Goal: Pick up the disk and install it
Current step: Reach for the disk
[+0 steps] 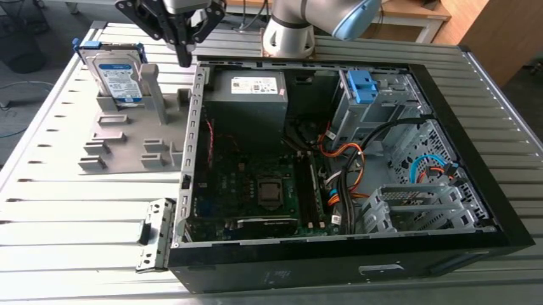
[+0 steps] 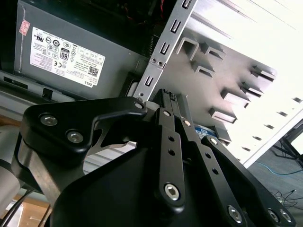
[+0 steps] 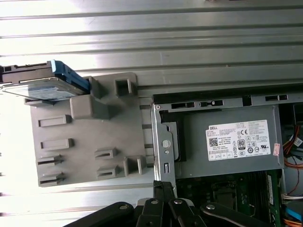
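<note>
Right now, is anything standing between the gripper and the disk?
Only the fixture's own grey post, which stands beside the disk on the side facing the gripper. The gripper hangs by the computer case side wall; no other thing lies between.

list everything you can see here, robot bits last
disk: one, silver with white-and-blue label and blue bracket, standing upright in the holder
holder: one, grey, on the table at the exterior view's left
computer case: one, black, lying open beside the holder
power supply: one, grey with white sticker, inside the case near the holder
circuit board: one, dark green, on the case floor
latch piece: one, blue, on the metal drive cage in the case
cables: several, orange, black and blue, inside the case
table: one, silver, ribbed, under everything
arm: one, pale grey and blue, behind the case
gripper: one, black, shut and empty, above the holder between disk and case
</note>
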Controlling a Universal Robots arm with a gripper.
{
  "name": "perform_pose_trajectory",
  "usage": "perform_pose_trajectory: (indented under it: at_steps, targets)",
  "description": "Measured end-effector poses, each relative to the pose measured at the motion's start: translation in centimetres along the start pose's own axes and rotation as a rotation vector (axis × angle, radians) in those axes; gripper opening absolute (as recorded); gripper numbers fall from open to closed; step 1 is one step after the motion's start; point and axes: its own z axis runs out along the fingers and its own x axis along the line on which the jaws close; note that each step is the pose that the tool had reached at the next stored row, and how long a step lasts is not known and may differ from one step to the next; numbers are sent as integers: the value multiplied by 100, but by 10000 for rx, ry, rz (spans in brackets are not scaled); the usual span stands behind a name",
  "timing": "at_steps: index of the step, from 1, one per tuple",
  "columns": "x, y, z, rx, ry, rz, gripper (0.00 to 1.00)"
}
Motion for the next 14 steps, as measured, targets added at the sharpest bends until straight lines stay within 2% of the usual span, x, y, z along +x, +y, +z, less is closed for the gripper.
perform_pose_trajectory:
  at_steps: [14]
  targets:
    - [50,-4,-1,0,0,0,11]
